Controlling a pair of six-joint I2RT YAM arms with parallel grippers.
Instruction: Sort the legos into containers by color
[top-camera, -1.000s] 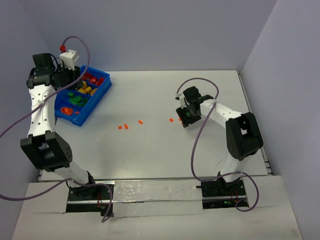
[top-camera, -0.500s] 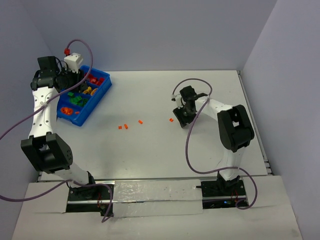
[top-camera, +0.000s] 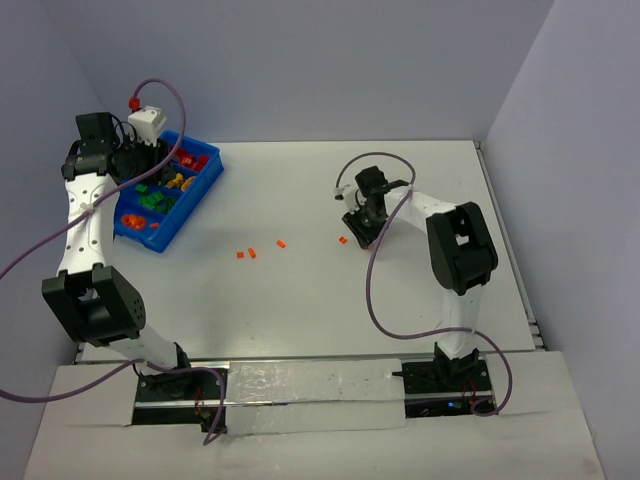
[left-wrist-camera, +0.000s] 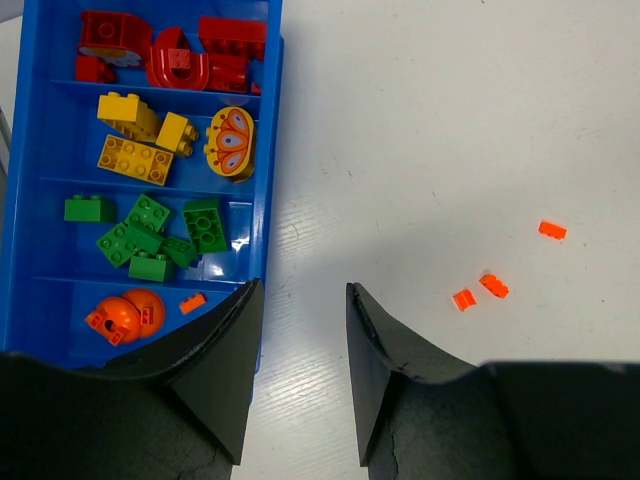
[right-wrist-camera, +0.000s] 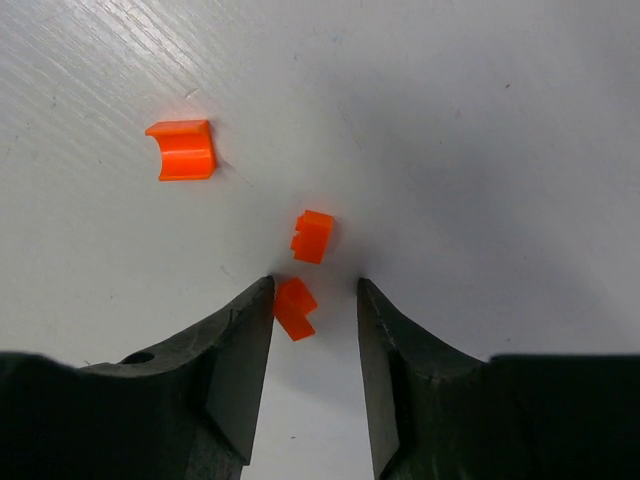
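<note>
The blue bin (left-wrist-camera: 268, 150) holds sorted legos in separate compartments: red (left-wrist-camera: 175, 55), yellow (left-wrist-camera: 140, 140), green (left-wrist-camera: 150, 228) and orange (left-wrist-camera: 125, 315). My left gripper (left-wrist-camera: 303, 290) is open and empty, above the bin's near right edge; it also shows in the top view (top-camera: 135, 160). My right gripper (right-wrist-camera: 315, 283) is open and low over the table, seen in the top view too (top-camera: 358, 228). A tiny orange bit (right-wrist-camera: 293, 307) lies between its jaws, touching the left finger. A second orange bit (right-wrist-camera: 314, 236) lies just beyond the fingertips.
A curved orange piece (right-wrist-camera: 182, 149) lies further left of the right gripper. Three more orange bits (top-camera: 282, 243), (top-camera: 252, 252), (top-camera: 240, 254) lie mid-table, and they also show in the left wrist view (left-wrist-camera: 493, 285). The bin (top-camera: 160, 235) sits at the far left.
My right gripper has moved left and slightly farther, over the orange bits. My left gripper shifted a little over the bin, then held still.
</note>
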